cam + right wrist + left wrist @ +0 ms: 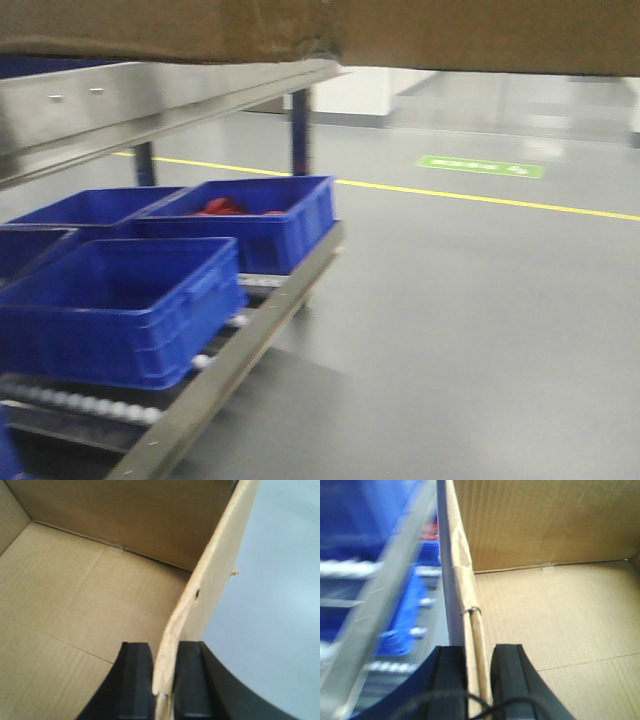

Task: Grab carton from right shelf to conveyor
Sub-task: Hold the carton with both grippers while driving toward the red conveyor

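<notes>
The open carton (400,30) fills the top of our front view, partly above the shelf (100,110) rail and partly out over the grey floor (480,320). Our left hand (479,680) pinches its left wall from above, and our right hand (162,680) pinches its right wall. Blue bins (120,300) sit below.
</notes>
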